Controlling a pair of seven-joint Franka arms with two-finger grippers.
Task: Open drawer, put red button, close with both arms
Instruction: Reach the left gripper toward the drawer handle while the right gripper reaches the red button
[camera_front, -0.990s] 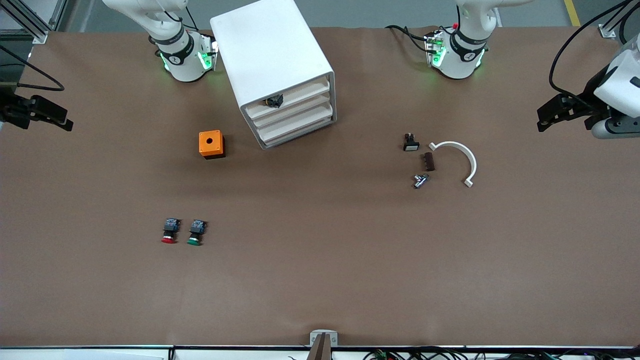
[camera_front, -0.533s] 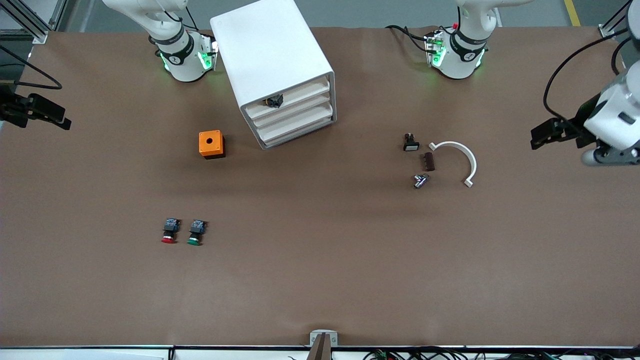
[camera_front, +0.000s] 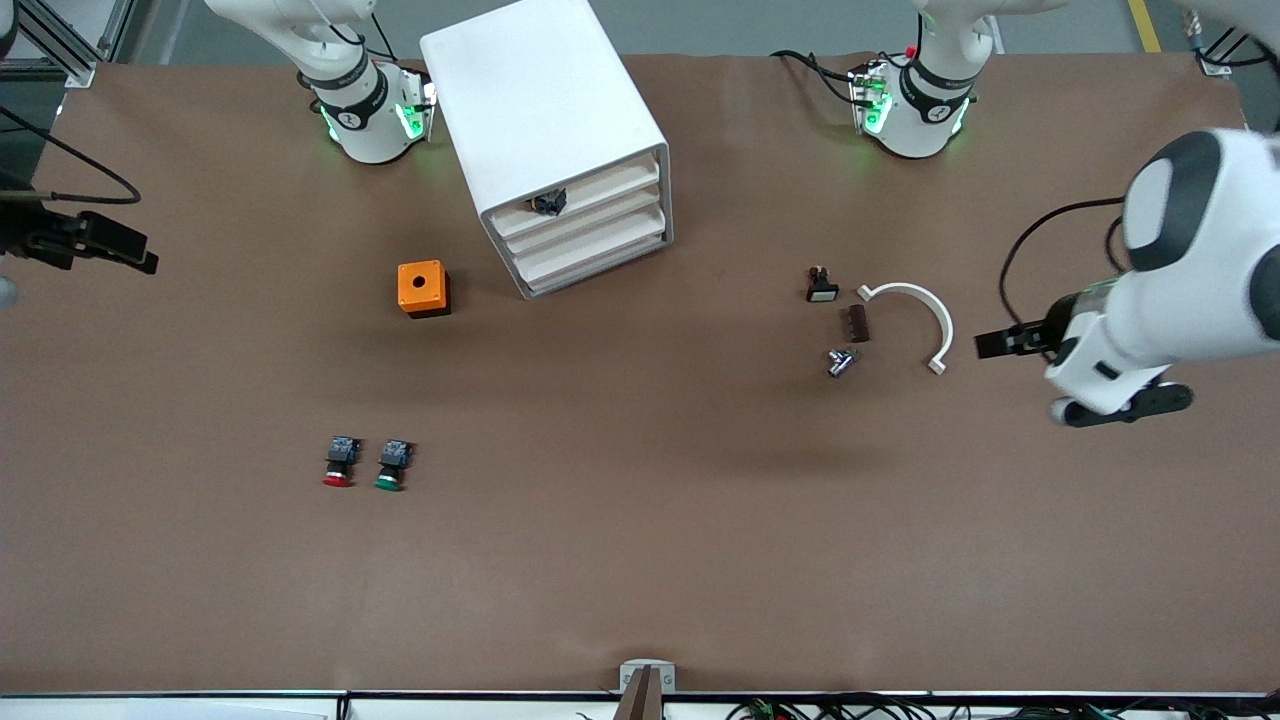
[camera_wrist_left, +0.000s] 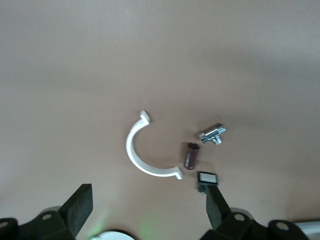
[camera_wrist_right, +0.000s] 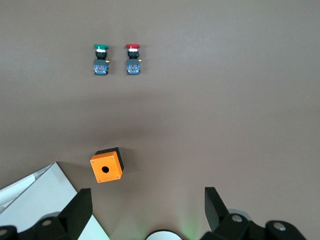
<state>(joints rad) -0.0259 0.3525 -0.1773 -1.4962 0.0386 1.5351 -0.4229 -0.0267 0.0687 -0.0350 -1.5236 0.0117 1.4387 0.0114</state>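
Two black two-finger grippers hang in the air, both spread wide and empty. The left gripper (camera_front: 985, 345) is over bare table at the left arm's end, just beside the curved white plastic clip (camera_front: 915, 318), with a small brown block (camera_front: 858, 323) and a silver fitting (camera_front: 840, 361) close by. The right gripper (camera_front: 140, 258) is over the table edge at the right arm's end, well apart from the small red-capped push-button with black-and-blue body (camera_front: 339, 463). That red button lies on the table touching nothing, just beside an identical green-capped button (camera_front: 391, 465). The shallow white middle drawer (camera_front: 588, 224) sits closed in the tall white box-shaped cabinet (camera_front: 545, 130); nothing of the task appears done. Risks, as judged: picking the green button by mistake, given how close the pair lies; the angled cabinet sliding when the drawer is pulled; the left gripper brushing the loose clip. An orange box with a hole (camera_front: 423, 288) stands near the cabinet. The surface is a plain brown mat; cables trail along its edges.
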